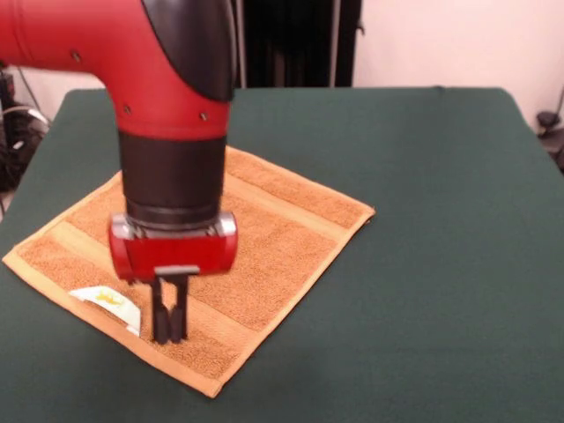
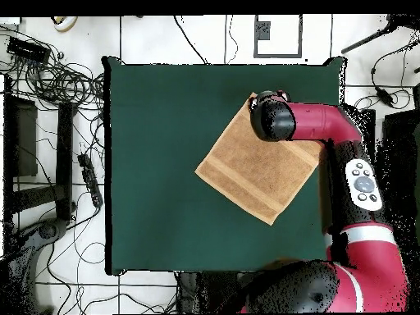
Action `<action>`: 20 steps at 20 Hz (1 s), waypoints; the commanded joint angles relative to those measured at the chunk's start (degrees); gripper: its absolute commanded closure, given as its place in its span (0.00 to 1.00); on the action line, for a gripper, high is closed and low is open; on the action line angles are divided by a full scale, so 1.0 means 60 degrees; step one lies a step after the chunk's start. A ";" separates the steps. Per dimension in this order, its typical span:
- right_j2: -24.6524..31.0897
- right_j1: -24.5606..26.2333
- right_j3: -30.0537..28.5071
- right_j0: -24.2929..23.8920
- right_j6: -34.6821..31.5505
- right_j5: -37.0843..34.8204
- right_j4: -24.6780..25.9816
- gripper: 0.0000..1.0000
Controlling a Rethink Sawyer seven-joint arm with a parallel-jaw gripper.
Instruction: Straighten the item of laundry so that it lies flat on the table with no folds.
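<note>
The orange-tan towel (image 1: 264,238) lies spread out like a diamond on the left part of the dark green table (image 1: 432,229). Two paler woven bands cross it, and a small white tag (image 1: 110,302) sits at its near-left edge. My gripper (image 1: 169,333) points down at a slant over the towel's near edge, just right of the tag. Its two black fingers are pressed together, with the tips above the cloth. In the overhead view the towel (image 2: 254,168) lies at the table's (image 2: 164,164) right side. The arm's wrist (image 2: 272,120) covers the towel's top corner and hides the gripper.
The towel's left corner lies close to the table's left edge (image 1: 11,231) in the front view. Dark stands (image 1: 291,44) rise behind the table's far side. Cables and gear (image 2: 49,98) lie on the floor beside the table in the overhead view.
</note>
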State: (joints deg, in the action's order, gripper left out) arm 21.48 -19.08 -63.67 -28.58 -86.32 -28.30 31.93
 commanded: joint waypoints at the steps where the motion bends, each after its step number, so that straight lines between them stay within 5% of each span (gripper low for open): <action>1: 0.0133 0.1170 -0.0023 0.0730 -0.0452 0.0645 0.0411 1.00; 5: 0.0171 0.0237 -0.0897 0.0475 -0.0091 -0.0036 0.0037 1.00; 13: -0.0209 -0.2722 -0.2524 -0.0037 0.0872 -0.3282 -0.0916 1.00; 16: -0.0065 -0.3095 -0.2618 -0.0269 0.1202 -0.3713 -0.0927 1.00; 20: 0.0144 -0.2473 -0.2370 -0.0252 0.0861 -0.3174 -0.0605 1.00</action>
State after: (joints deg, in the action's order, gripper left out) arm 20.98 -32.26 -72.37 -30.60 -86.32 -43.64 28.83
